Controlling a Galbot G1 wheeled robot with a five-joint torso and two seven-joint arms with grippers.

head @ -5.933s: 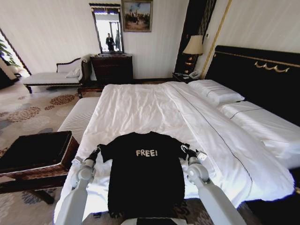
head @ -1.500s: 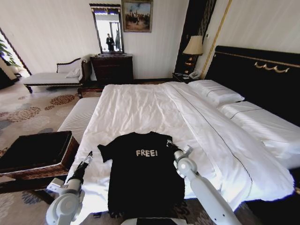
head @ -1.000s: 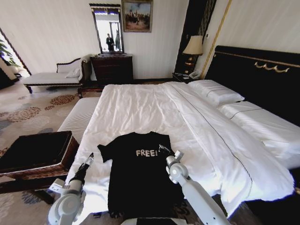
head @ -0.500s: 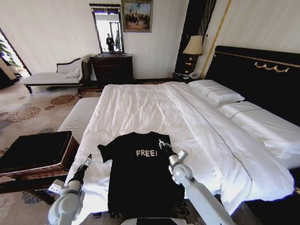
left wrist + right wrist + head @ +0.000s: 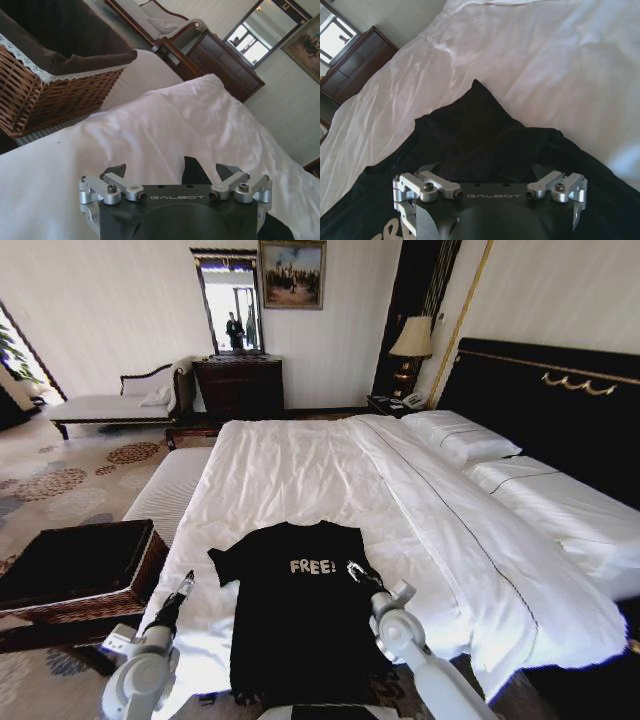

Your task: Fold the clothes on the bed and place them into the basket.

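One black shirt (image 5: 308, 602) with white "FREE!" lettering lay flat at the near edge of the bed (image 5: 330, 480) in the head view, its right sleeve folded inward over the chest. The basket (image 5: 75, 570) stood on a low wooden stand to the robot's left of the bed, with just its dark lining visible inside. The right gripper (image 5: 358, 574) hovered over the shirt's right shoulder, a little nearer the robot than half a second before, when it was at the collar. The left gripper (image 5: 183, 587) hung beside the left sleeve, off the cloth, where it had stayed. In the left wrist view, the left gripper (image 5: 177, 172) had its jaws spread apart and empty over the white sheet, with the wicker basket (image 5: 47, 85) beyond. In the right wrist view, the right gripper (image 5: 490, 172) was released too, spread above the folded black sleeve (image 5: 480, 130).
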